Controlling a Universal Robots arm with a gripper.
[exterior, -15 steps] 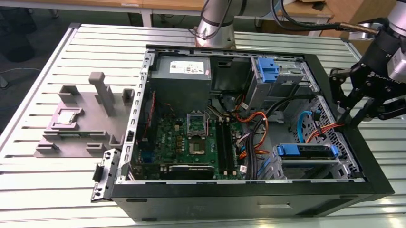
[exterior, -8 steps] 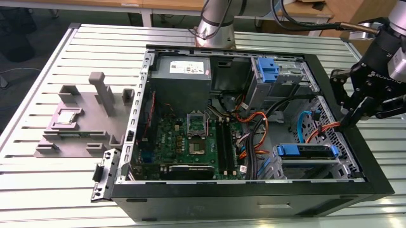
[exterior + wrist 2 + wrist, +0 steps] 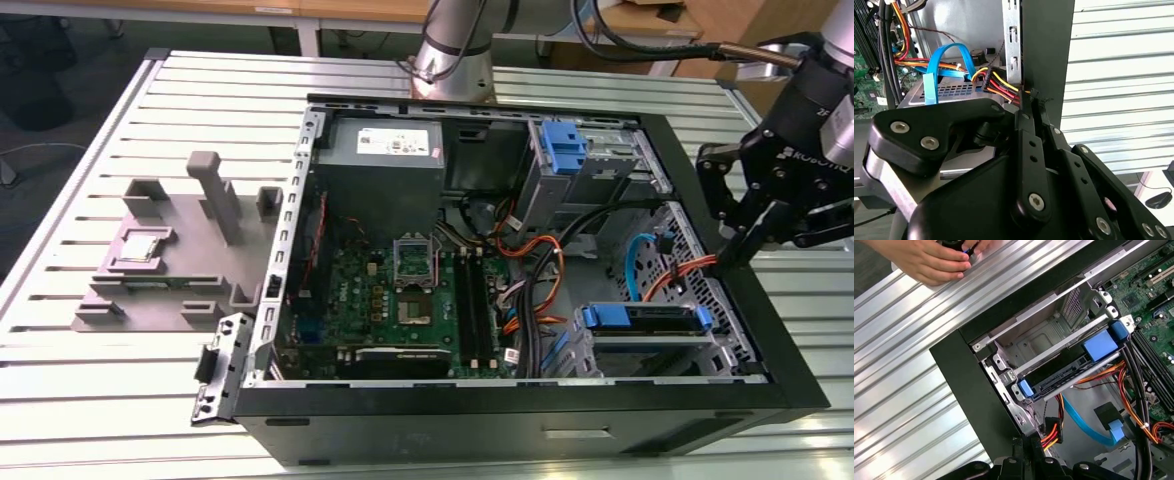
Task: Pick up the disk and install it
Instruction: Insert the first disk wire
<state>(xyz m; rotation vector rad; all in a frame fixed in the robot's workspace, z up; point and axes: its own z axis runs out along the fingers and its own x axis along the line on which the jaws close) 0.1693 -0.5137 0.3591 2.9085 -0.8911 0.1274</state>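
A flat dark drive framed by a blue carrier (image 3: 645,318) (image 3: 1069,370) lies slid into the grey drive cage at the front right of the open computer case; it looks like the disk, though its labelled face is hidden. My black gripper (image 3: 735,256) (image 3: 1030,94) hangs over the top edge of the case's right wall, behind that cage and apart from the carrier. Its fingers (image 3: 1024,130) are closed on a bundle of red, yellow and black wires (image 3: 996,82).
A motherboard (image 3: 400,280), grey power supply box (image 3: 384,150), blue ribbed tab (image 3: 561,150) and orange cables (image 3: 541,265) crowd the case. A blue flat cable (image 3: 946,60) loops near the gripper. A grey fixture (image 3: 174,260) stands at the exterior view's left. A hand (image 3: 929,260) rests on the slatted table.
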